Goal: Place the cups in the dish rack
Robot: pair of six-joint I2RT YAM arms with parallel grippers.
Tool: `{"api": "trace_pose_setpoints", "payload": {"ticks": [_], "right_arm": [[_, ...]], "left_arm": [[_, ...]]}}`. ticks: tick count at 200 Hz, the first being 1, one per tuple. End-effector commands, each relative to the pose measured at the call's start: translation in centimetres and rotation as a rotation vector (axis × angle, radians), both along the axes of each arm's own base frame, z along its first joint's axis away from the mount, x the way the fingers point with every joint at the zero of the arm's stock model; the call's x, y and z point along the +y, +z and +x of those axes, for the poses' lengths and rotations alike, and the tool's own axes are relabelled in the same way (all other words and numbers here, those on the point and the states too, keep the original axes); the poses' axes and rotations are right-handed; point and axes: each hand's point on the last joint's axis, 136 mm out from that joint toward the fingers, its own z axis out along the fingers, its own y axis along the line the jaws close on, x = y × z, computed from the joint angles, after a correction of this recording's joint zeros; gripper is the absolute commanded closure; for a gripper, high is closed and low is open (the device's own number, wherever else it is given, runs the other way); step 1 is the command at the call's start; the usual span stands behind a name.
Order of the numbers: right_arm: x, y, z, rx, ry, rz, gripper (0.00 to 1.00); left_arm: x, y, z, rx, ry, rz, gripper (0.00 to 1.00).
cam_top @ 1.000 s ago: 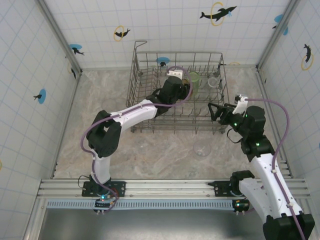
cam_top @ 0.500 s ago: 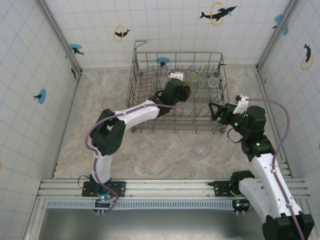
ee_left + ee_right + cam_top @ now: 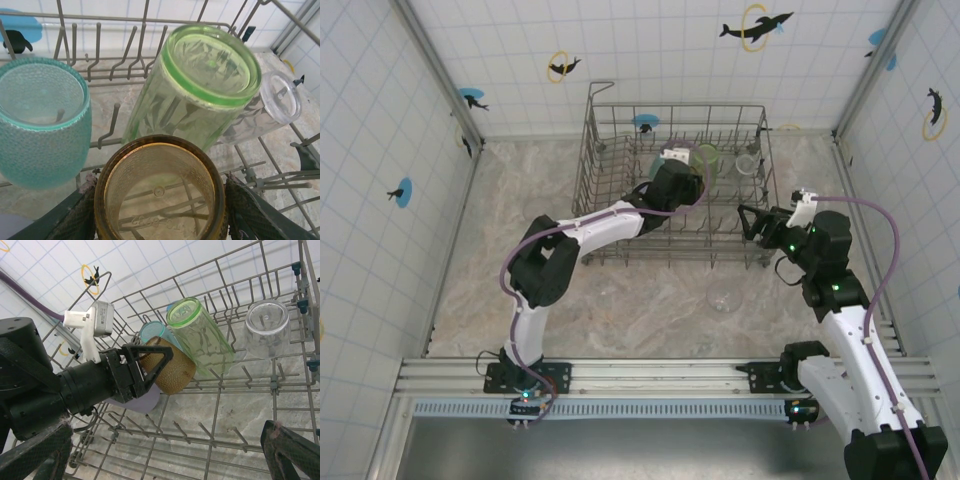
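The grey wire dish rack (image 3: 588, 190) stands at the back of the table. My left gripper (image 3: 685, 186) reaches into it, shut on the amber-brown cup (image 3: 160, 190), which lies on its side between the fingers (image 3: 150, 365) just above the tines. Beside it in the rack sit a teal cup (image 3: 42, 120), a lime green cup (image 3: 200, 85) and a clear cup (image 3: 272, 107). A lavender cup (image 3: 145, 400) lies under the left gripper. My right gripper (image 3: 748, 222) hovers open at the rack's right front corner, holding nothing. Another clear cup (image 3: 724, 298) stands on the table in front of the rack.
The marble tabletop (image 3: 650, 310) has free room in front of the rack and to its left. Tiled walls close in the back and both sides. Rows of upright tines (image 3: 220, 435) fill the rack's front half.
The left arm has moved a little lower into the rack, carrying the amber cup. The right arm has not moved.
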Motion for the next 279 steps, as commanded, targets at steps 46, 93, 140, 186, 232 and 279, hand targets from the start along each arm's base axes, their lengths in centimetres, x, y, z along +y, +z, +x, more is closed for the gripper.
{"api": "trace_pose_setpoints", "payload": {"ticks": [46,93,140,186,232,279], "right_arm": [[-0.3,0.6,0.2,-0.015,-0.014,-0.002,0.0],[-0.7,0.8,0.3,-0.021,-0.031,0.013,0.0],[-1.1,0.9,0.3,-0.019,-0.051,0.018,0.0],[-1.2,1.0,0.3,-0.011,-0.06,0.036,0.0],[-1.2,1.1,0.4,-0.003,-0.062,0.056,0.0],[-1.1,1.0,0.5,0.01,-0.066,0.076,0.0]], "left_arm": [[-1.3,-0.6,0.1,0.009,-0.009,-0.039,0.5],[-1.6,-0.2,0.0,0.023,-0.016,-0.073,0.2],[-1.4,1.5,-0.2,0.014,-0.003,-0.108,0.06],[-1.5,5.0,-0.9,0.002,-0.025,-0.198,0.03],[-1.1,9.2,-1.7,-0.04,-0.04,-0.265,0.03],[0.4,12.9,-3.2,-0.072,-0.049,-0.311,0.03]]}}
